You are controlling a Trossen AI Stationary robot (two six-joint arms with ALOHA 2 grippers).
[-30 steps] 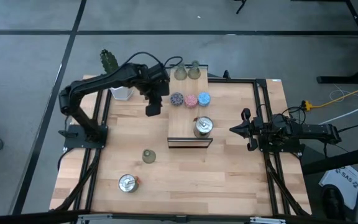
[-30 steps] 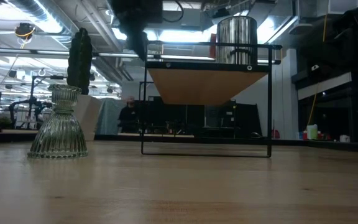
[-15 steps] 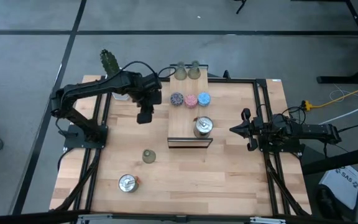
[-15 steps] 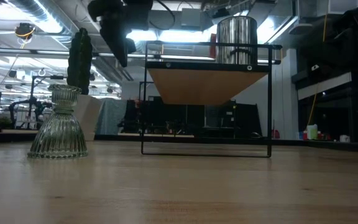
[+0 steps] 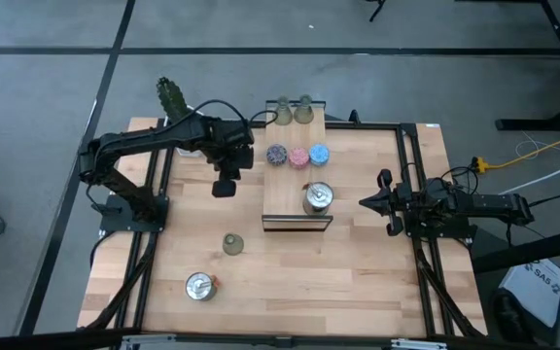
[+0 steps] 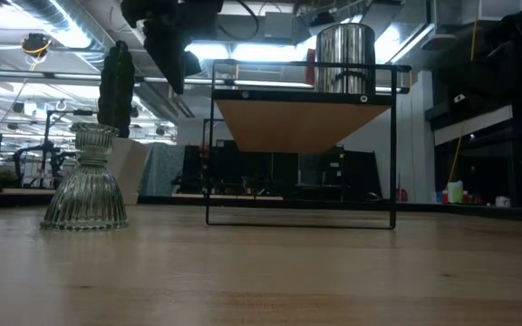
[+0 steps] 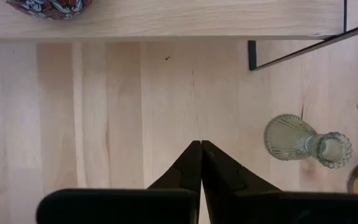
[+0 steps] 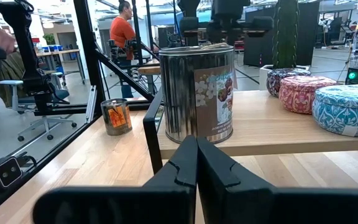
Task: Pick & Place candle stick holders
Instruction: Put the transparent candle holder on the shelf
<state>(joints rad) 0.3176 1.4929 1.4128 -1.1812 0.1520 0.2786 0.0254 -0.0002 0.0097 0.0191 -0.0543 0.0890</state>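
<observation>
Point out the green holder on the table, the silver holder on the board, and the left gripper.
green holder (image 5: 231, 243), high view, its top
silver holder (image 5: 317, 197), high view, its lid
left gripper (image 7: 201, 149), left wrist view, shut fingertips

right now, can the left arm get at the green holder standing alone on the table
Probably yes. The left gripper hangs shut over bare table, and the green holder stands in the open nearer the front edge, nothing between them. It must open its fingers first.

Six holders (image 5: 298, 156) on board (image 5: 282, 199); two (image 5: 232, 243) left.
</observation>
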